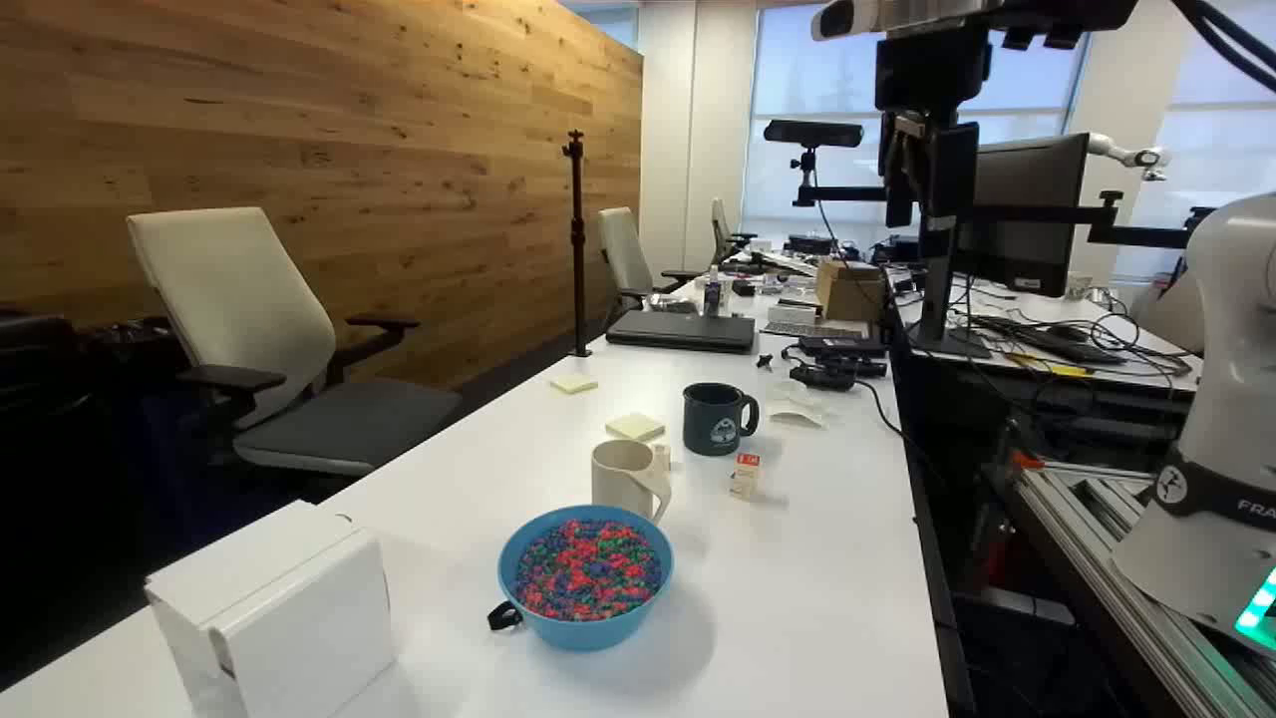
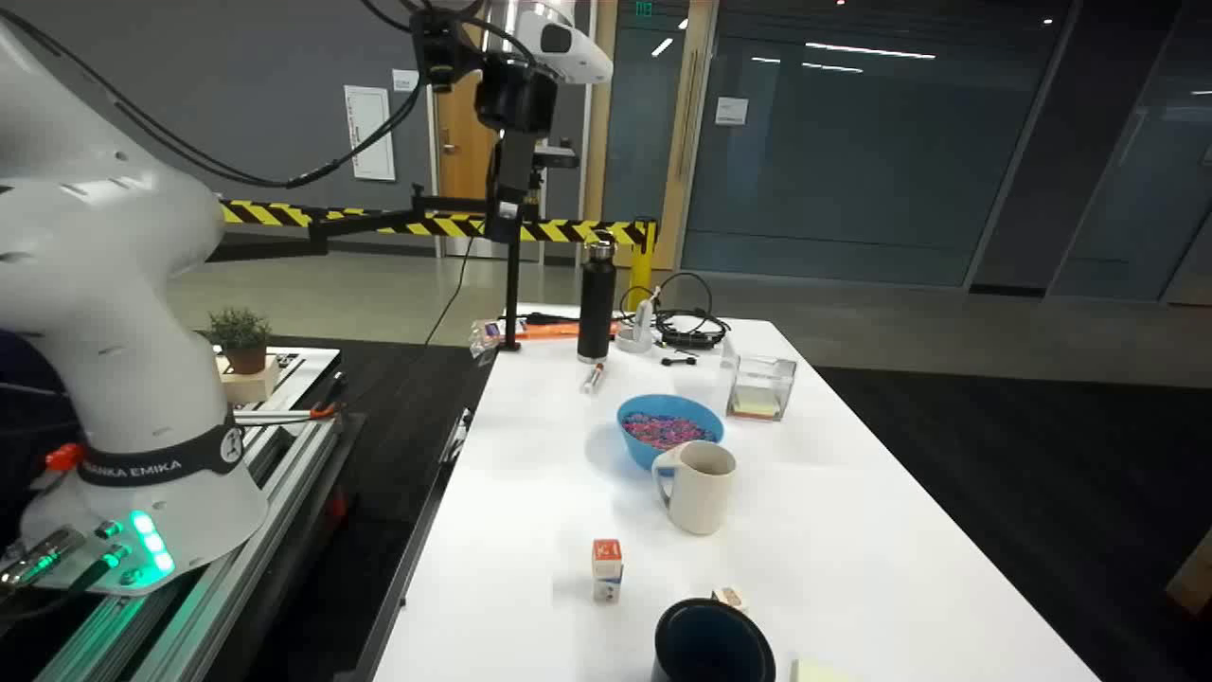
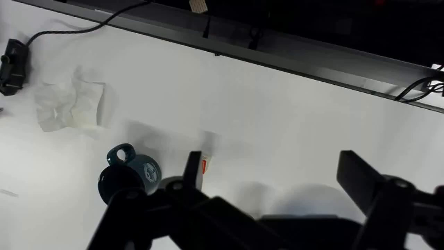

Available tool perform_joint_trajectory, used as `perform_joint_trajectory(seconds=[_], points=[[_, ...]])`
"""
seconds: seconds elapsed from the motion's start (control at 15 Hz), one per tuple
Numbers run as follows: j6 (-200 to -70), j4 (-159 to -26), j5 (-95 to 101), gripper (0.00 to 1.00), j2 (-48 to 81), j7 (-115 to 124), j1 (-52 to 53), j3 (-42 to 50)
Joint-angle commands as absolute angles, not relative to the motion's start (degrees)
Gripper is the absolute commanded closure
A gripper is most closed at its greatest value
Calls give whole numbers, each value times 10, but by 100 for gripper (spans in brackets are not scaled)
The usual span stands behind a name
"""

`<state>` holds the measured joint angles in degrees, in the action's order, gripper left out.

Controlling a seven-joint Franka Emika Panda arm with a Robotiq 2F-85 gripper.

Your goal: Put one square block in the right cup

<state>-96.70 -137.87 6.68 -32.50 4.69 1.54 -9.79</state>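
While hanging high over the desk (image 1: pixel 827 598), carries nothing in the pincer (image 3: pixel 272 170), with jaws wide apart in the wrist view. Just beside the left jaw there, and partly covered, find a red-topped square block (image 3: pixel 205 164). In both exterior views, stands upright, apparently stacked on a lower block (image 2: pixel 607 590), though too small to be certain. Judge the grasp as not yet begun.

Beware of lowering straight from here: with the block seemingly off to one side rather than between the jaws, could land the left jaw on top and topple both. Avoid closing too low, or risk lifting both when asked for only one.

Close by, see the dark mug (image 1: pixel 712 424), the right cup of the task, standing upright just beyond that red-topped square block in an exterior view. If carrying too low, might clip the rim or handle; if releasing off-centre, might drop the block onto the desk.

Between dark mug and cream cup (image 1: pixel 620 484), note a loose block (image 2: pixel 729 596), partly hidden. Reaching there instead, might nudge either one for want of room. Avoid also mistaking the cream cup for the goal. Farther out, near in an exterior view, leave alone the blue bowl (image 1: pixel 588 633).
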Motion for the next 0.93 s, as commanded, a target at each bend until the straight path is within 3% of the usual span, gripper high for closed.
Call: perform_joint_trajectory(seconds=[0.0, 0.6, 0.87], points=[[-965, -1377, 72, 0, -323, 52, 28, -87], [-979, -1371, 86, 0, -311, 92, 7, -85], [-967, -1349, 64, 0, -287, 122, -36, -27]])
